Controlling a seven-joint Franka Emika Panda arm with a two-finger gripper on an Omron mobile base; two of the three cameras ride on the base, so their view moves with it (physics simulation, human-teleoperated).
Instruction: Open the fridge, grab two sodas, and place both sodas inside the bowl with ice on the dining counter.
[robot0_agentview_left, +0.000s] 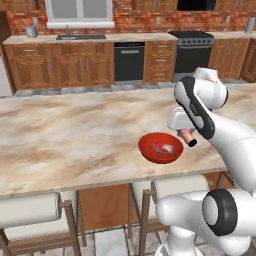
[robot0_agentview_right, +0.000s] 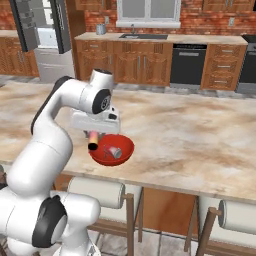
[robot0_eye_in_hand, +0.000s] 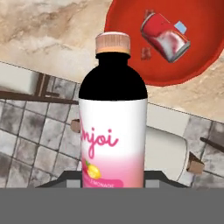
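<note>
Holding: gripper (robot0_agentview_left: 186, 133), clamped on pink-white dark-shouldered soda bottle (robot0_eye_in_hand: 113, 118), frame centre. Glossy red bowl (robot0_eye_in_hand: 205, 57), upper right, contains red can (robot0_eye_in_hand: 165, 36). Risk: bottle aimed at the rim; release could send it off the marbled beige counter (robot0_agentview_left: 75, 135).

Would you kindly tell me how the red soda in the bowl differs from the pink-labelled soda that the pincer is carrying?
The red soda is a squat can with silvery ends; the pink soda is a bottle with a dark shoulder and a pale cap. The red soda lies on its side inside the red bowl; the pink soda is clamped in the pincer, off the dining counter. Both are small drink containers.
</note>
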